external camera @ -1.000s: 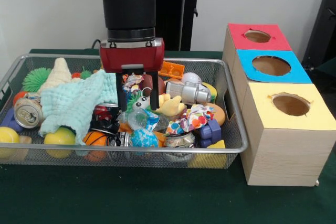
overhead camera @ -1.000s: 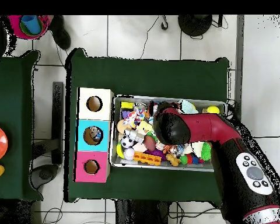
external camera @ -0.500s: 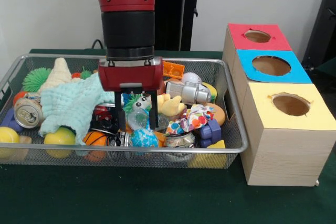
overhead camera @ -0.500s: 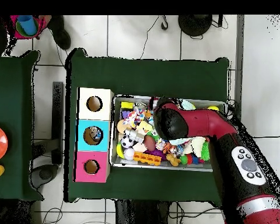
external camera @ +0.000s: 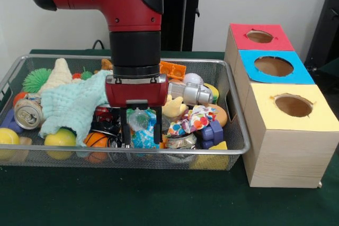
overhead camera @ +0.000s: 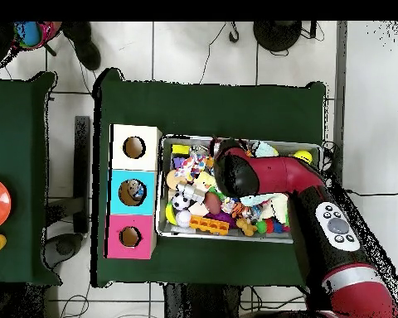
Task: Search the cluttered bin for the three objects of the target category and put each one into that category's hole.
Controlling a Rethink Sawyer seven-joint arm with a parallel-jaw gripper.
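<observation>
Your gripper (external camera: 142, 142) is down in the wire bin (external camera: 233, 104), its two fingers (external camera: 127, 128) spread apart on either side of a blue-green ball (external camera: 142, 137) near the front wall. You cannot tell whether they press it. A mint cloth (external camera: 74, 104) lies just left. The red, blue and yellow boxes (external camera: 283, 107) stand right of the bin.

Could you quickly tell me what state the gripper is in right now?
Gripper: open, fingers down in the bin on either side of a clear plastic item, nothing held.
</observation>
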